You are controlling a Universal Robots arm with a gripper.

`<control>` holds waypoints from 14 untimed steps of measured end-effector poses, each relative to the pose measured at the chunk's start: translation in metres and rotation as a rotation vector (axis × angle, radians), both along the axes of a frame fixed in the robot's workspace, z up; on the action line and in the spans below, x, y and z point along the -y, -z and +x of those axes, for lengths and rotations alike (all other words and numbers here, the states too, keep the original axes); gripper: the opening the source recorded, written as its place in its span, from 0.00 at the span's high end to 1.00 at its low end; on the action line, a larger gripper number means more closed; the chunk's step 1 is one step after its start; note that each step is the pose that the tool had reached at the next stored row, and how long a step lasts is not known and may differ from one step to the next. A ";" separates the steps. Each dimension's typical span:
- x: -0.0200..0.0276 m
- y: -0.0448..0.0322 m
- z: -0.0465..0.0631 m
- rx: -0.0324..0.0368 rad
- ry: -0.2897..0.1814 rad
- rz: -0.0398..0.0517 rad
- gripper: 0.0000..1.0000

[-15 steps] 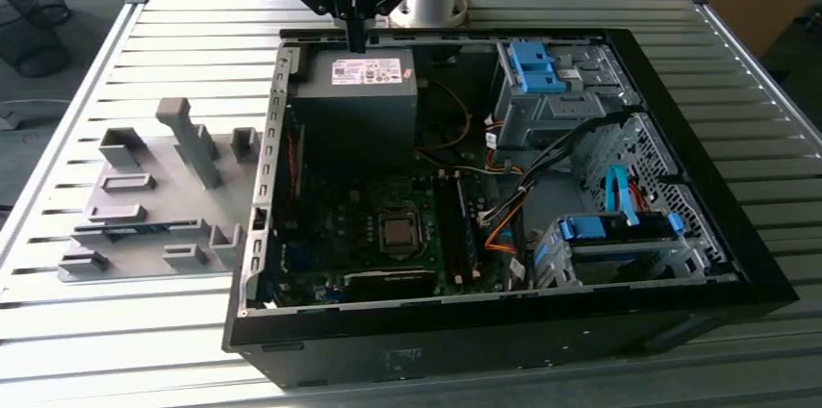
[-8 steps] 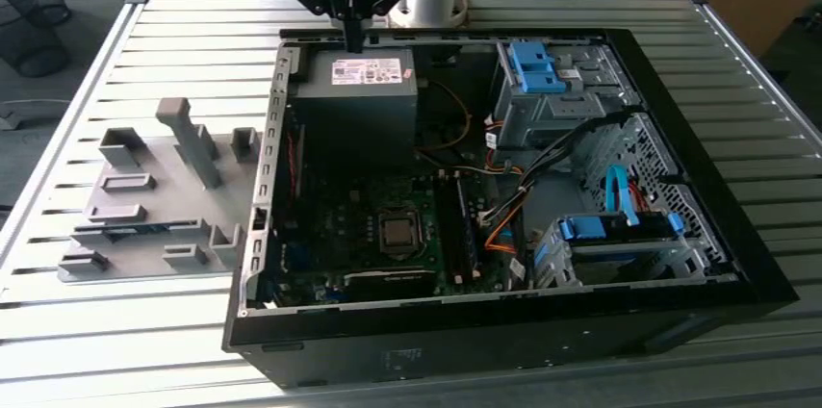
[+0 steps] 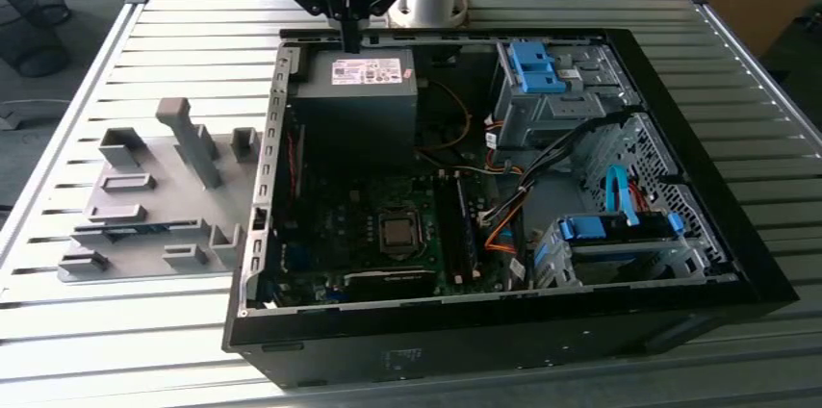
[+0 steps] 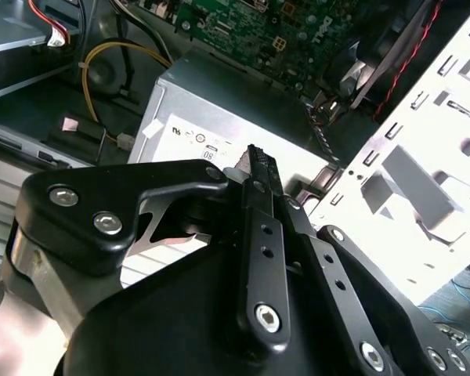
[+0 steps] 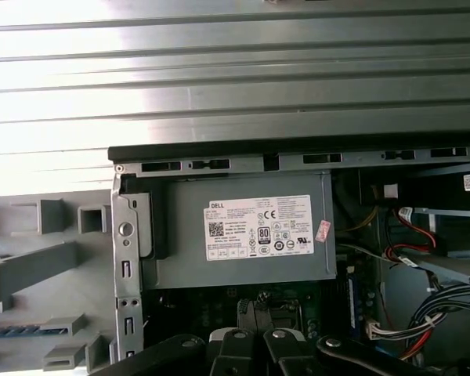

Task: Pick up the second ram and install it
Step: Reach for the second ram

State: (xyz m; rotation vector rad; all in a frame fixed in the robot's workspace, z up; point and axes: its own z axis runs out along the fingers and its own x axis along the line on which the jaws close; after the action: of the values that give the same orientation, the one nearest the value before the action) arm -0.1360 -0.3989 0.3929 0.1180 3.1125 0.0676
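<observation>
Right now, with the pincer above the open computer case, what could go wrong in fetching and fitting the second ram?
The pincer hangs low over the power supply beside the case wall; moving sideways might clip that wall. The second ram lies low among raised blocks of the grey holder, which the pincer could bump. Cables crowd the memory slots and may snag.

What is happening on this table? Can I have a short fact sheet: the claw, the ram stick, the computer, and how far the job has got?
Gripper: shut, holding nothing, above the far edge of the case, near the power supply
Ram: blue-green strip lying in the grey holder, to the exterior view's left of the case
Case: open, lying on the slatted table
Progress: ram not yet picked up
</observation>
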 end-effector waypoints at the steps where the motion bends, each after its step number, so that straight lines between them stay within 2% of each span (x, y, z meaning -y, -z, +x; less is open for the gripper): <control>1: 0.0000 0.0000 0.000 0.0000 0.000 0.0000 0.90; 14: 0.0000 0.0002 -0.006 0.0000 0.000 0.0000 0.90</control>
State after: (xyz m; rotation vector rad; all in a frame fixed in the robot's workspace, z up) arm -0.1425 -0.3989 0.3927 0.1180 3.1125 0.0676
